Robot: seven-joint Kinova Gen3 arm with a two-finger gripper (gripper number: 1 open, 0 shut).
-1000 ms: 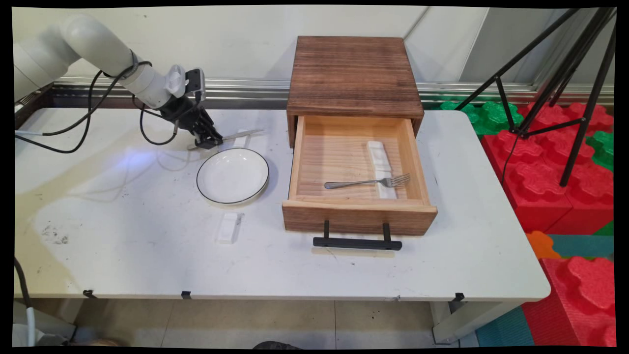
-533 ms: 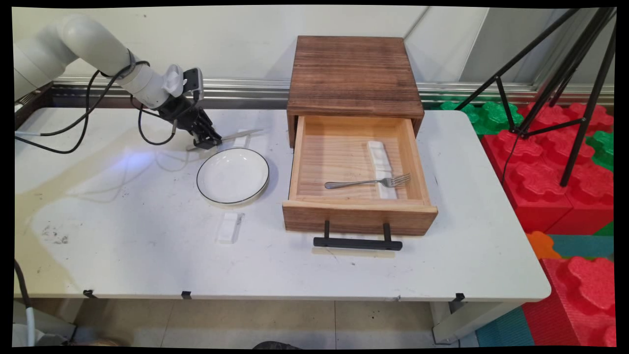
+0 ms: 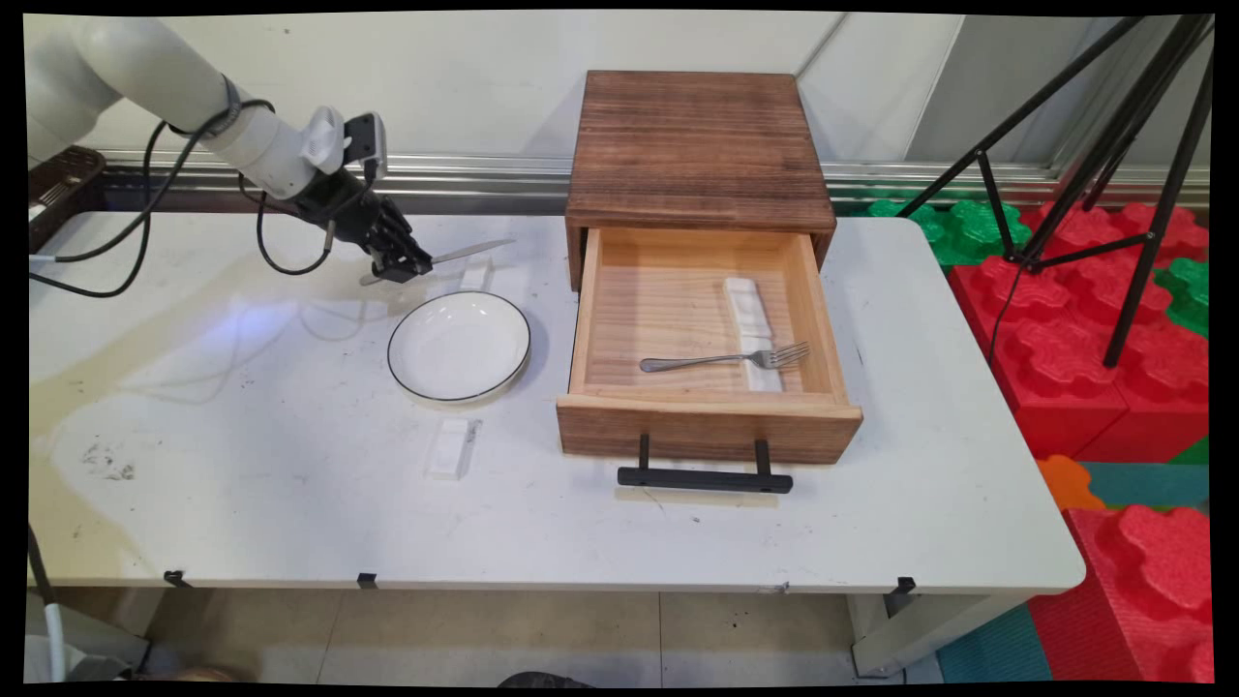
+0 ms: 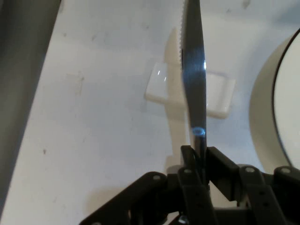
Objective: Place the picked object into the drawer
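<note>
**Knife raised off its rest, held by a narrow pinch**

We find the claw (image 3: 399, 268) has lifted, clamped on the knife (image 3: 471, 252) near the desk's (image 3: 242, 503) far left edge, above the white rest (image 4: 190, 89). A thin grip; the blade could pivot or slip.

silver knife (image 3: 471, 252), black-rimmed white plate (image 3: 459, 346)

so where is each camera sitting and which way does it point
Main view: fixed above the table's near side, looking down across it to the wall; shows the white arm and gripper shut on a knife, beside the plate and open drawer.
Hand view: on the hand, looking along the gripper and knife at the table; linkage shows.
Shared: knife, plate, white rest.
</note>
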